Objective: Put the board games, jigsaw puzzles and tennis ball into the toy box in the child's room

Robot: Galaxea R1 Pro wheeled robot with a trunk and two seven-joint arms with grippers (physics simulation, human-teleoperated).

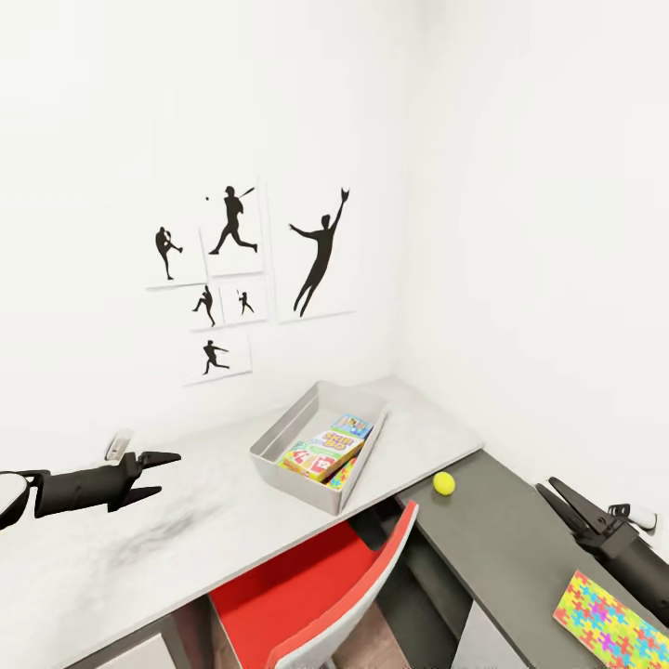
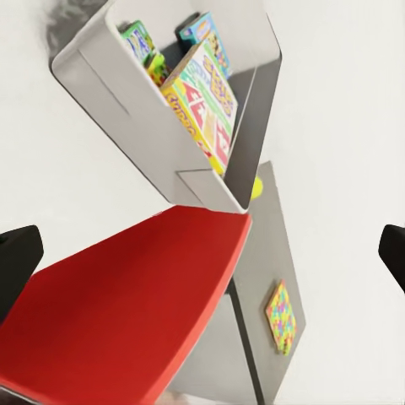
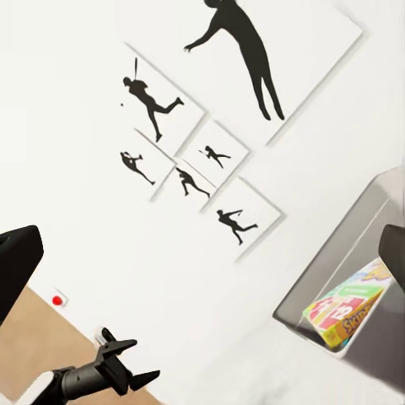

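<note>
toy box [image 1: 293, 444]: grey open tray on the pale counter [image 1: 139, 548], set at a slant near the corner of the room; in the left wrist view [image 2: 126, 93] its near wall faces the camera.
board games [image 1: 327, 446]: colourful boxes lying inside the toy box, stacked towards its right side; 1 yellow-and-red lid on top, a blue-edged one behind it; also seen in the left wrist view [image 2: 202, 101] and at the edge of the right wrist view [image 3: 348, 308].
tennis ball [image 1: 444, 483]: yellow-green, on the dark counter [image 1: 502, 548] just beside the seam with the pale counter, near the toy box's corner but apart from it; in the left wrist view [image 2: 256, 187] it peeks out behind the box corner.
jigsaw puzzle [image 1: 609, 623]: flat, multicoloured box on the dark counter, well apart from the ball, close under the right arm; small in the left wrist view [image 2: 281, 316].
left gripper [image 1: 158, 476]: hovers above the pale counter, well to the left of the toy box, jaws spread apart and holding nothing; also seen in the right wrist view [image 3: 135, 361].
right gripper [image 1: 556, 497]: hovers over the dark counter between ball and puzzle, its 2 black fingers lying close together in the head view, yet wide apart at the edges of its wrist view; empty.
chair [image 1: 316, 576]: red seat and back, tucked under the counters in front of the toy box.
wall pictures [image 1: 232, 279]: 6 white panels with black baseball silhouettes above the pale counter.
</note>
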